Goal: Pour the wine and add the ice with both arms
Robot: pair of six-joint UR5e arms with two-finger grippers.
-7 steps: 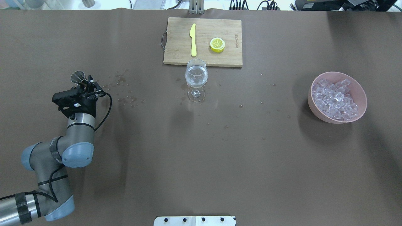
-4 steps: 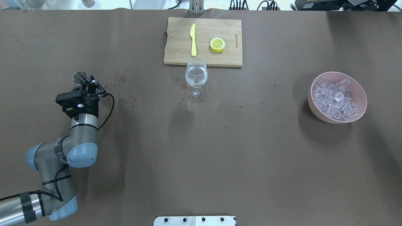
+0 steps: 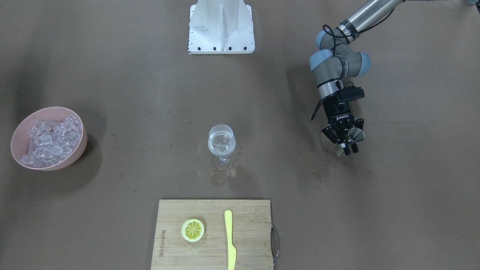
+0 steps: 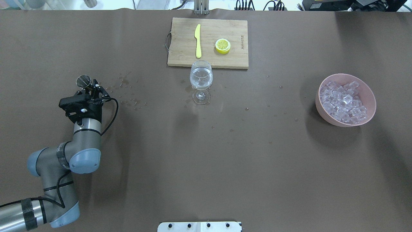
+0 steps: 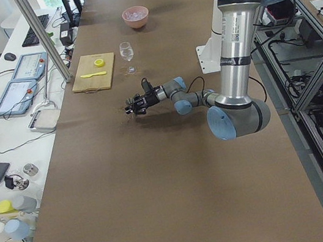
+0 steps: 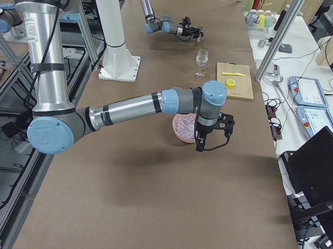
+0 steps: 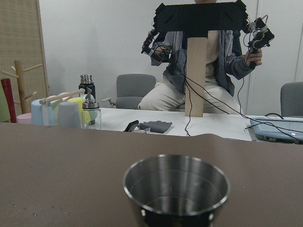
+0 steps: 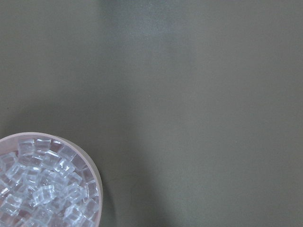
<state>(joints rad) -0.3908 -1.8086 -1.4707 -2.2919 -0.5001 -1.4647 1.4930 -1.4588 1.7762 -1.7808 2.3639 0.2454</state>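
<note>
We look down from overhead on a brown table (image 4: 225,161). A wine glass (image 4: 201,80) stands near its middle. At twelve o'clock from the glass, near it but apart, lies a wooden cutting board (image 4: 180,51). At three o'clock, well apart, sits a pink bowl (image 4: 334,122). Toward nine o'clock we see scattered wet spots (image 4: 128,101). At six o'clock, at the table's edge, is a white mounting base (image 4: 199,226).

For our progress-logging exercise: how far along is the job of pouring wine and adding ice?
Done: the stemmed clear wine glass holds clear liquid. In hand: the left gripper grips a small steel cup. Left: the clear ice cubes sit in the pink bowl; none shows in the glass.
</note>
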